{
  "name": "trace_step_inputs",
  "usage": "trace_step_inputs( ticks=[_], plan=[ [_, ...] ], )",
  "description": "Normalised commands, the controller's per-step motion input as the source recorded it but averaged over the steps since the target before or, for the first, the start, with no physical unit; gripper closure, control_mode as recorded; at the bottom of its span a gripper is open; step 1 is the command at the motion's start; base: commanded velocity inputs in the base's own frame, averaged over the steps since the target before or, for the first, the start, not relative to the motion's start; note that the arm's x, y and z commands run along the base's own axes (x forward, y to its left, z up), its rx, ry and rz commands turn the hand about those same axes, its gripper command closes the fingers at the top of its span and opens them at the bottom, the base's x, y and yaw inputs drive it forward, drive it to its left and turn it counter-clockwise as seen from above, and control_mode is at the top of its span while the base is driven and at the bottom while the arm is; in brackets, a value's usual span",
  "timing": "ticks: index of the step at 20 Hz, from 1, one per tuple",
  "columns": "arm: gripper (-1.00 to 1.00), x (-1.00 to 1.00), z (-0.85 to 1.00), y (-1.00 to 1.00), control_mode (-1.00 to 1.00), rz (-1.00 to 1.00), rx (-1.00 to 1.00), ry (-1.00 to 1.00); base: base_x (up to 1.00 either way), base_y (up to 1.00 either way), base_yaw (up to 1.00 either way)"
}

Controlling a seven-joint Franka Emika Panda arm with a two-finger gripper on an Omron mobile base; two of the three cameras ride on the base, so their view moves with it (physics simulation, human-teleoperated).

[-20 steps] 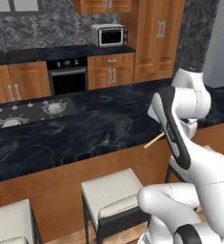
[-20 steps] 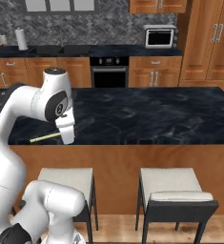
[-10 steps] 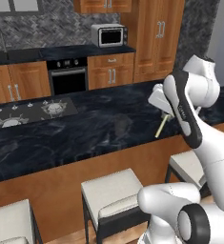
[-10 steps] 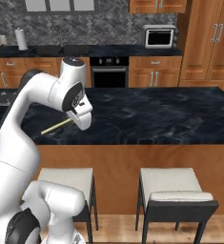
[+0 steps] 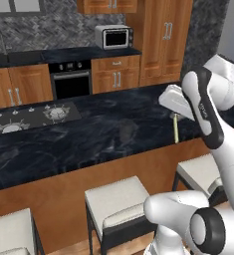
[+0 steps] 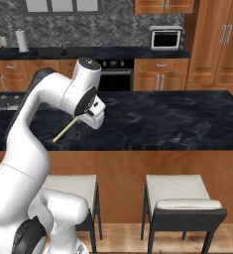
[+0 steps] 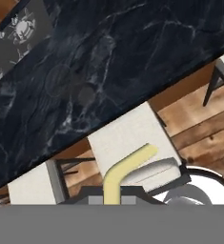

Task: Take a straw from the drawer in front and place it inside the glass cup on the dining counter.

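- Straw (image 5: pixel 175 130): thin pale yellow-tan stick, held in the gripper (image 5: pixel 174 116) above the near edge of the dining counter (image 5: pixel 88 144). In the left base view it hung nearly straight down toward 6 o'clock; in the right base view it (image 6: pixel 64 130) slanted toward 8 o'clock. The hand view showed the bent end (image 7: pixel 127 167) pointing toward 2 o'clock.
- Handling, judged: very light, fairly stiff, smooth. Likely to pivot or slip in a two-finger pinch, so a hold near one end leaves the long free part to lower into the cup.
- Gripper: fingers closed on the straw's upper part; the finger contact itself was hidden behind the hand.
- Glass cup (image 5: pixel 126 128): clear tumbler, barely visible, standing upright on the counter at roughly 9 o'clock of the straw in the left base view, well apart from it. Judged fragile and light, easy to tip with a sideways nudge.
- Hand view: faint rim outline of the cup (image 7: pixel 66 78) on the dark marble; white-cushioned stool (image 7: pixel 127 138) directly below the straw.
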Motion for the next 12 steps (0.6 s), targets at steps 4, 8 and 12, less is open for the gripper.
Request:
trace_step_inputs(
  ticks=[4, 8, 12],
  plan=[
    [1.00, 0.01, 0.30, 0.00, -1.00, 0.27, 0.05, -0.19, 0.00, 0.00, 0.00],
    [1.00, 0.30, 0.29, 0.00, -1.00, 0.36, 0.15, -0.22, 0.00, 0.00, 0.00],
    [1.00, 0.57, 0.08, 0.00, -1.00, 0.46, 0.18, -0.16, 0.00, 0.00, 0.00]
  ],
)
